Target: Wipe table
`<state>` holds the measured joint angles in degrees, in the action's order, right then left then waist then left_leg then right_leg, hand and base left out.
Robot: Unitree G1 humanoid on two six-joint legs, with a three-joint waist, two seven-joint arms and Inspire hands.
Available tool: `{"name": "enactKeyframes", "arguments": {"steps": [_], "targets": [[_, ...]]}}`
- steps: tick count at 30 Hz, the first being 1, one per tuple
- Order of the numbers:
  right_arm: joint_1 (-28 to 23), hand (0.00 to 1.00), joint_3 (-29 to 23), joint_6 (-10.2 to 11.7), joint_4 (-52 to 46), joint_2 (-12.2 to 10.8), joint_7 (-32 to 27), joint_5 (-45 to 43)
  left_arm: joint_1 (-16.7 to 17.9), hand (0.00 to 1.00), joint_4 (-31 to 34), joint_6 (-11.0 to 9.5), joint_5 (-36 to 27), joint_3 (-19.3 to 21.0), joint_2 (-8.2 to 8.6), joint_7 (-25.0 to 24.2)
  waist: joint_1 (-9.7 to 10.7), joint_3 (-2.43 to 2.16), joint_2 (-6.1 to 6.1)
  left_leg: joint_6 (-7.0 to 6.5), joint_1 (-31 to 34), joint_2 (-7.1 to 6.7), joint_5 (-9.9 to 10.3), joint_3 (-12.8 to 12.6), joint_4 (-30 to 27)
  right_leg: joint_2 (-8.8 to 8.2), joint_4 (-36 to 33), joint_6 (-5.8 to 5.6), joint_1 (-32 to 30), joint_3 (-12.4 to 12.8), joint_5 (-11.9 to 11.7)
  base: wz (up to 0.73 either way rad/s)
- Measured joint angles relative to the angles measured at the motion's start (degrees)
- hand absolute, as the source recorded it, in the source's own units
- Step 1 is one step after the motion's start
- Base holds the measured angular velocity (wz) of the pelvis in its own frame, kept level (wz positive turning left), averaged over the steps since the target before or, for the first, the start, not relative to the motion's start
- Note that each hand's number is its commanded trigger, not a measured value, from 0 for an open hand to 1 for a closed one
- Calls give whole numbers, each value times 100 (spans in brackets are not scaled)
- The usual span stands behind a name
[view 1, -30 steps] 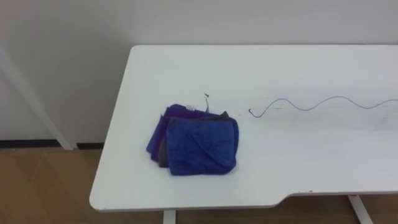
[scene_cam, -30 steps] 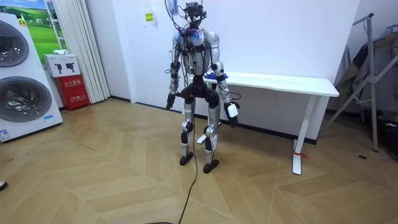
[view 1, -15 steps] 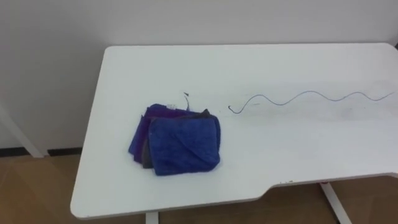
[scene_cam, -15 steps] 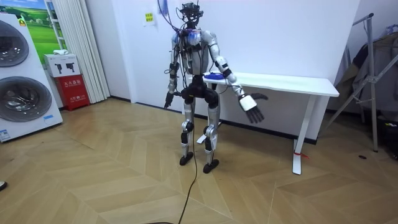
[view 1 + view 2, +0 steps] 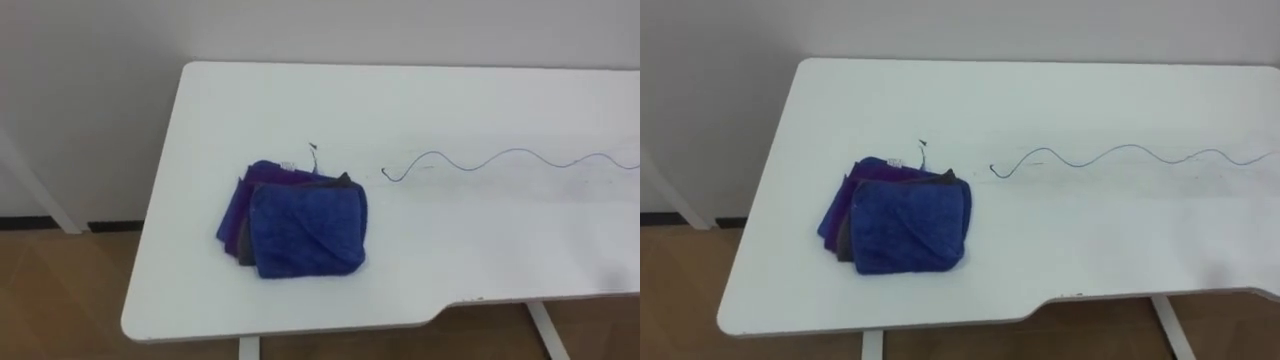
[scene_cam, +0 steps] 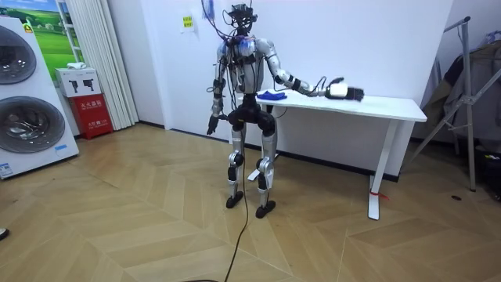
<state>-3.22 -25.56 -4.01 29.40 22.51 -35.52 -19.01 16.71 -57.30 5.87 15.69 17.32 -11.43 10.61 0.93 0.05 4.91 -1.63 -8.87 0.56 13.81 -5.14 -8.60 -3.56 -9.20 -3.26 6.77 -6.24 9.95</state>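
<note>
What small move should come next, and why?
Probably move the right hand to the blue cloth and grasp it: the cloth lies untouched on the table, the hand hovers farther right above it, and the wavy line is unwiped.
</note>
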Motion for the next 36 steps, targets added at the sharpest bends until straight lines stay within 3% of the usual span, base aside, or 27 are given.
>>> {"name": "enactKeyframes", "arguments": {"steps": [5,11,19,22,23,26,36], "targets": [[-29,0,572,206,-1551,-66,-52,-1187,-1,0,39,-7,-17,-300,-24,-1,-132,46,46,2,-37,10,-1,1,-7,4,22,0,14,-15,0,0],[15,0,1058,452,-2742,-48,152,-2163,38,0,205,-94,15,-443,-20,-10,-360,41,50,2,23,10,-1,39,-8,4,24,1,2,-24,-1,1],[25,0,2343,392,-3413,-47,1010,-2620,-94,0,176,-115,20,-1024,-18,-24,-560,41,-29,3,155,8,-1,123,-58,1,22,1,-50,-40,-1,6],[23,0,2689,311,-3732,-47,1356,-2742,-119,0,194,-115,20,-1088,21,-29,-646,-17,-121,3,188,5,-1,134,-57,3,22,1,-80,-42,-1,2],[19,0,2847,308,-3905,-48,1455,-2858,-122,0,195,-115,20,-1084,37,-29,-712,-14,-165,3,187,4,-1,133,-59,2,25,1,-80,-45,-1,0],[10,0,3228,332,-3955,-50,1632,-3149,-136,0,163,-120,22,-1085,54,-28,-802,1,-188,3,125,3,-2,229,-63,2,58,1,25,-107,-1,8],[-6,0,4512,339,-3379,-147,2000,-3767,-312,0,-180,-164,19,-1503,33,15,-1103,54,-21,4,75,1,-3,305,-56,-8,59,1,96,-177,-1,6]]}}
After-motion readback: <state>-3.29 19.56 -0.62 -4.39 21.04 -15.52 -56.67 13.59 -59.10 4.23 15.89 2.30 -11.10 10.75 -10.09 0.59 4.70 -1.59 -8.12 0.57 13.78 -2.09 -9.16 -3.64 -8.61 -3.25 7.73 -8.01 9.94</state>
